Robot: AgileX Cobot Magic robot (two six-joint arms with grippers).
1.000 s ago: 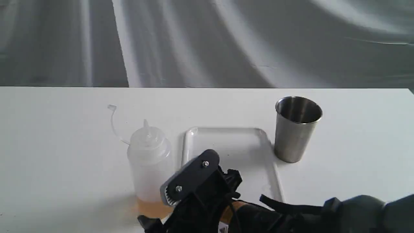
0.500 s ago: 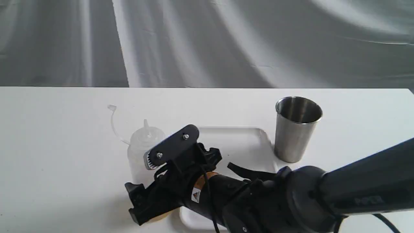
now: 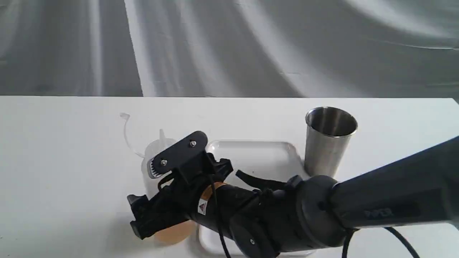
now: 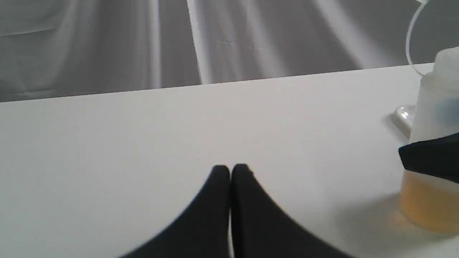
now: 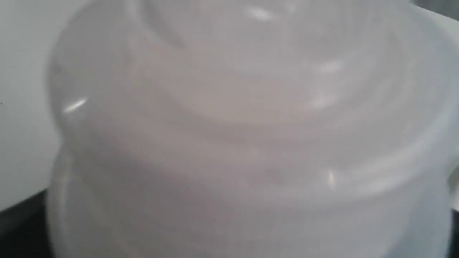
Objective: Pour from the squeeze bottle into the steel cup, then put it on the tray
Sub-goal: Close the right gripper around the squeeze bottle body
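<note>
Right gripper reaches across the flat white plastic tray and brackets the translucent whitish squeeze bottle, one finger on each side of its body. I cannot tell whether it is pressing yet. The bottle stands upright on the white table, amber liquid at its base, just left of the tray. The brushed steel cup stands upright by the tray's far right corner. Left gripper hangs well above bare table, fingertips together with nothing between them.

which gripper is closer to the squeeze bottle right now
Right. The right gripper is around the body of the squeeze bottle. The left gripper sits shut above the table, off to the bottle's side, apart from it.
</note>
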